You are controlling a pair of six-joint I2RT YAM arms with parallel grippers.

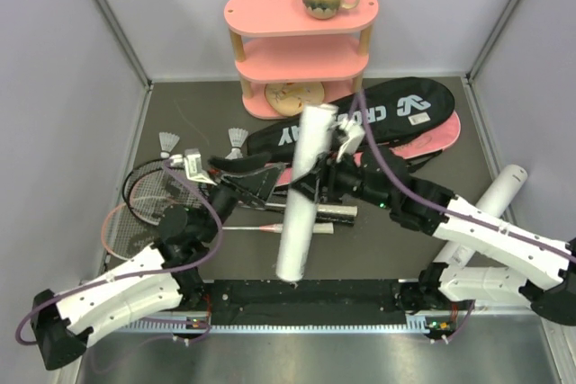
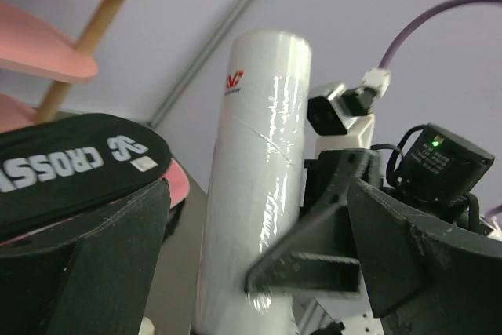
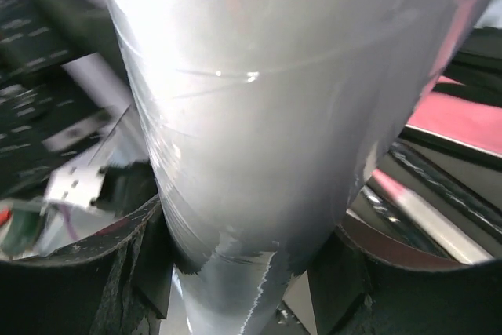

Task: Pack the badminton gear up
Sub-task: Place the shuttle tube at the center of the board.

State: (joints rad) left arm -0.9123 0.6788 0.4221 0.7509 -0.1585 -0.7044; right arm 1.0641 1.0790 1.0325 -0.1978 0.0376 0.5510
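One white tube hangs tilted above the counter: my right pincer grasps it, my left pincer is released (a hand-over, I judge). Next: release to the right side of the counter.

Your left arm and right arm: white shells over black joints, with a purple cable trailing along each. Note the matte black, wedge-shaped fingers. One black housing carries a small green light.
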